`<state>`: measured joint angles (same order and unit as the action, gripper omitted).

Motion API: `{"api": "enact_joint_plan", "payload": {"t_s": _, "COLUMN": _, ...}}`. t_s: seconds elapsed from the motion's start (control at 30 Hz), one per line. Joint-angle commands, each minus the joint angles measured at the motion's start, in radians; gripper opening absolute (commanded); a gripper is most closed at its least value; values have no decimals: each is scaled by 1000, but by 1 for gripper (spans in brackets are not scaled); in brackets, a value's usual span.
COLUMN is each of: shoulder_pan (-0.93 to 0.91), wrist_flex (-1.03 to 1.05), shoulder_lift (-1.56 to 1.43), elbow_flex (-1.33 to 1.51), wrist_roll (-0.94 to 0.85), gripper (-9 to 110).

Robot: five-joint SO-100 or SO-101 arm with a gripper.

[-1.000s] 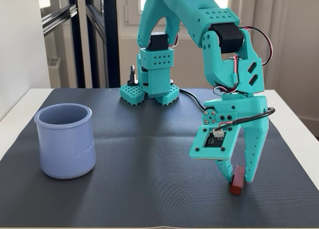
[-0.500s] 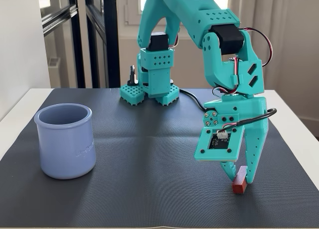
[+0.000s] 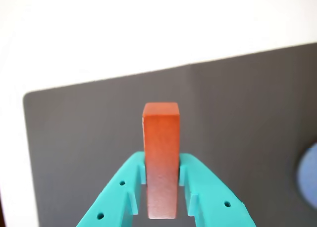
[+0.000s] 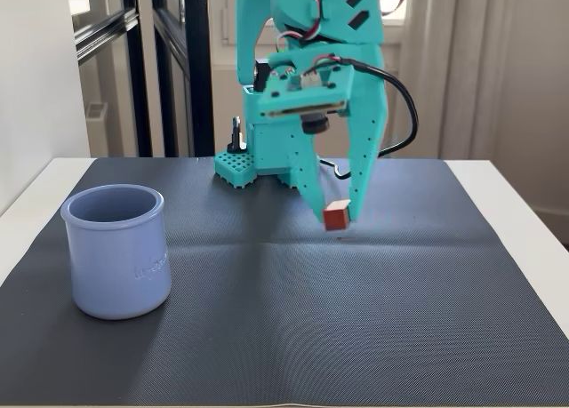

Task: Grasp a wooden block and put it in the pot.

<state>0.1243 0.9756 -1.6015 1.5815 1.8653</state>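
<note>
Carrying step: claw (image 4: pixel 337 218) pinches the block (image 3: pixel 160 158) tight, up off the mat. Next, swing to the pot (image 4: pixel 116 250) (far left, lower) and let go.

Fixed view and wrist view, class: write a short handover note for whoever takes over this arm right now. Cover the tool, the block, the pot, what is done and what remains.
Tool: shut on the wooden block, held in the air above the dark mat. In the wrist view the block sits squarely between both fingers.
Pot: upright on the mat at the left of the fixed view, nothing visible inside, well apart from the tool.
Done: block grasped and lifted.
Left: carry it over the pot, release it inside.
</note>
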Motion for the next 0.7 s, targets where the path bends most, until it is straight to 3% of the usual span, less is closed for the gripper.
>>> {"api": "enact_joint_plan", "payload": {"t_s": 0.0, "shoulder_pan": -92, "wrist_flex": 44, "shoulder_lift": -95, "elbow_flex": -3, "wrist_roll": -152, "gripper": 1}}
{"api": "enact_joint_plan", "payload": {"t_s": 0.47, "shoulder_pan": -402, "wrist_flex": 190, "shoulder_lift": -160, "elbow_flex": -3, "wrist_roll": -750, "gripper": 1}}
{"api": "enact_joint_plan", "payload": {"t_s": 0.67, "shoulder_pan": -457, "wrist_flex": 178, "shoulder_lift": -158, "elbow_flex": -3, "wrist_roll": -887, "gripper": 1}}
